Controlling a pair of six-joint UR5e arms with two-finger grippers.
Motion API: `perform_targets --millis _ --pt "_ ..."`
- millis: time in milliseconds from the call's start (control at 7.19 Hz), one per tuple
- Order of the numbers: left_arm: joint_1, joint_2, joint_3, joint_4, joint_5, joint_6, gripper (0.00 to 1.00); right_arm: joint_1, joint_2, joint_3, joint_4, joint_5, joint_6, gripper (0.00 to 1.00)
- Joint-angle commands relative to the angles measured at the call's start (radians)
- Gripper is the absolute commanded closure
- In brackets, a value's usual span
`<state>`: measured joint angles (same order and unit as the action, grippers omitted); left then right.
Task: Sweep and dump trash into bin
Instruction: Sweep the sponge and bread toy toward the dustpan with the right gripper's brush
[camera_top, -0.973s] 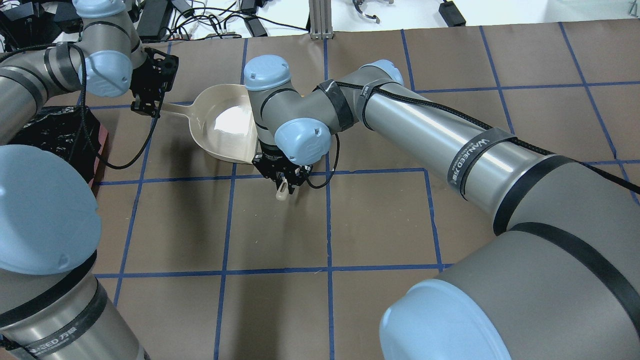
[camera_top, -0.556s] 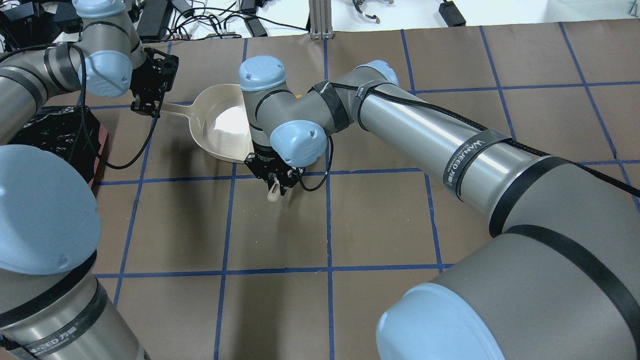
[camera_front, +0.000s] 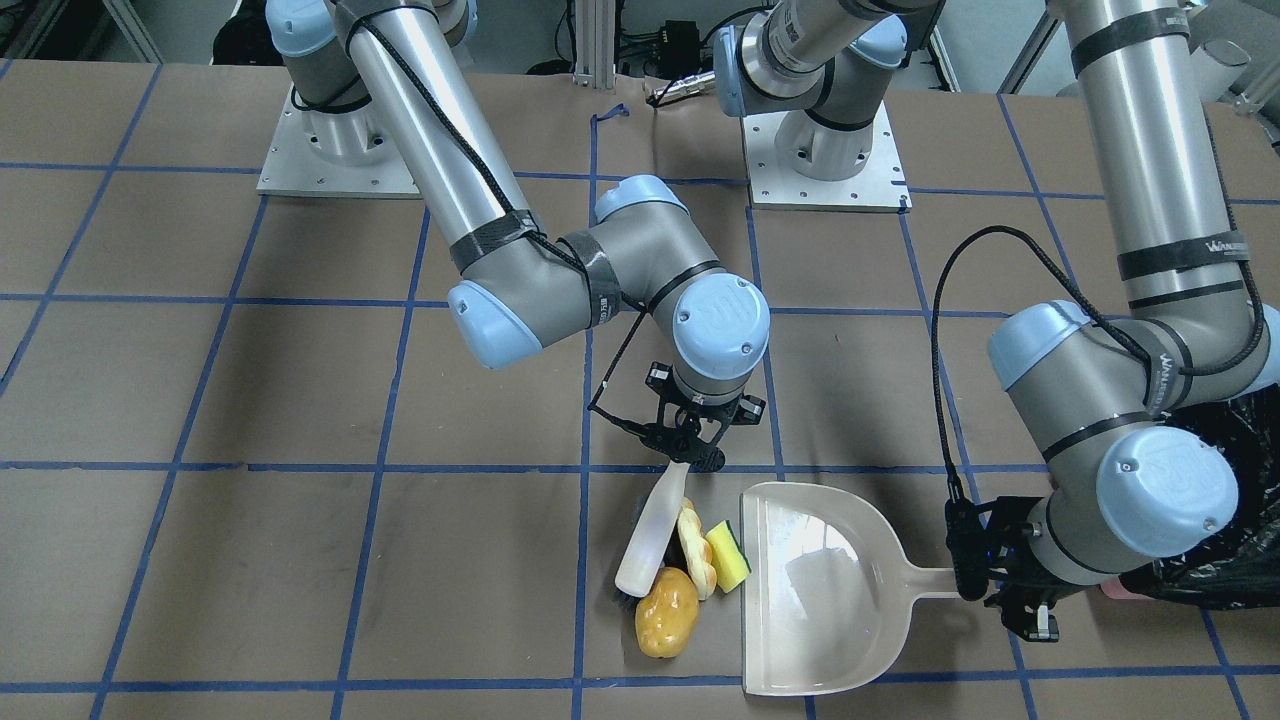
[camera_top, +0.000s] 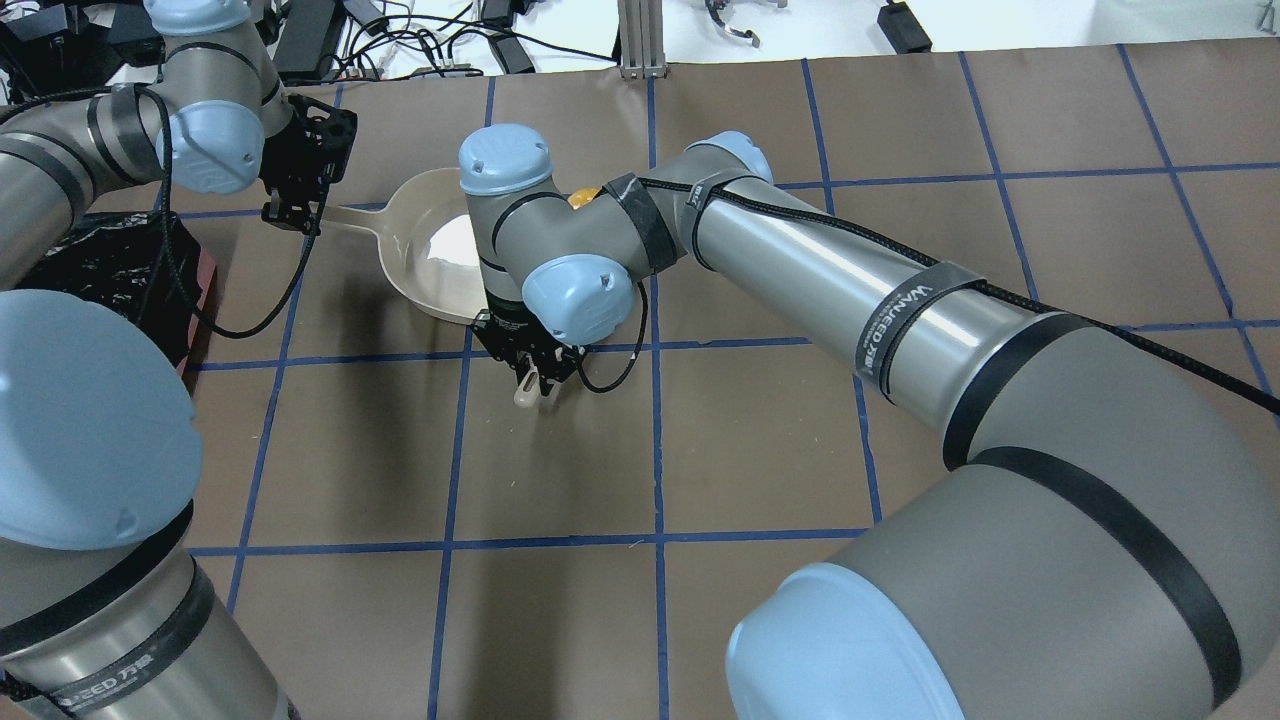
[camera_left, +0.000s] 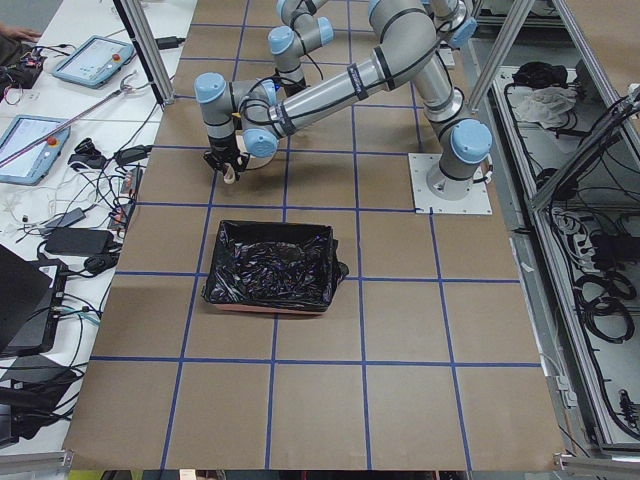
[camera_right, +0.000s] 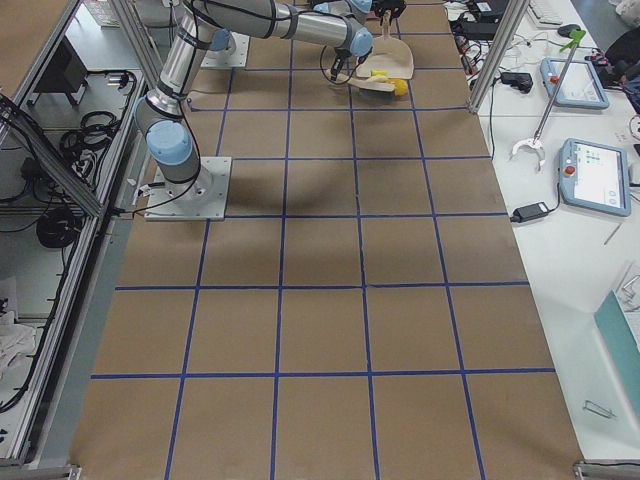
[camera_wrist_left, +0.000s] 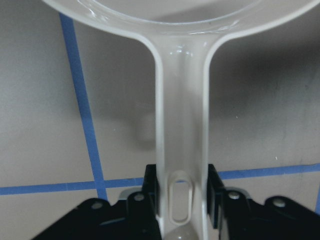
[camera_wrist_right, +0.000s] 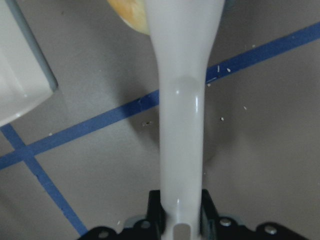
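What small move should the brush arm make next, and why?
Probably push the brush sideways toward the dustpan: the potato, bread piece and sponge lie beside the brush, short of its open edge, the pan is empty, and the left end effector holds its handle.

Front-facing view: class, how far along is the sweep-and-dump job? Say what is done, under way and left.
Done: both tools are gripped, the right gripper shut on the brush, the left gripper on the dustpan handle. Under way: the potato, bread and sponge lie between the brush and the dustpan's open edge; the dustpan is empty. Left: sweep them in, then tip into the bin.
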<state>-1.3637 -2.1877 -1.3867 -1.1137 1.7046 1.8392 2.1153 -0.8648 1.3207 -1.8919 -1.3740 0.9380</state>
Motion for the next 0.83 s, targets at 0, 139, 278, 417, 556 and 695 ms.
perform_targets --millis 0,139,278,417,556,695 --pt "0.000 0.000 0.000 0.000 0.000 0.000 0.81 0.005 0.027 -0.041 -0.013 0.021 0.031 1.00" --pt "0.000 0.002 0.000 0.000 0.000 0.000 0.81 0.008 0.036 -0.047 -0.015 0.023 0.034 1.00" --pt "0.000 0.000 0.000 0.000 0.000 0.000 0.81 0.011 0.036 -0.049 -0.015 0.026 0.035 1.00" --pt "0.000 0.002 0.000 0.000 0.000 0.000 0.81 0.011 0.038 -0.055 -0.016 0.039 0.036 1.00" --pt "0.000 0.002 0.000 0.000 0.000 0.000 0.81 0.011 0.041 -0.064 -0.016 0.041 0.036 1.00" --pt "0.000 0.002 0.000 0.000 0.000 0.000 0.81 0.011 0.044 -0.075 -0.016 0.041 0.036 1.00"
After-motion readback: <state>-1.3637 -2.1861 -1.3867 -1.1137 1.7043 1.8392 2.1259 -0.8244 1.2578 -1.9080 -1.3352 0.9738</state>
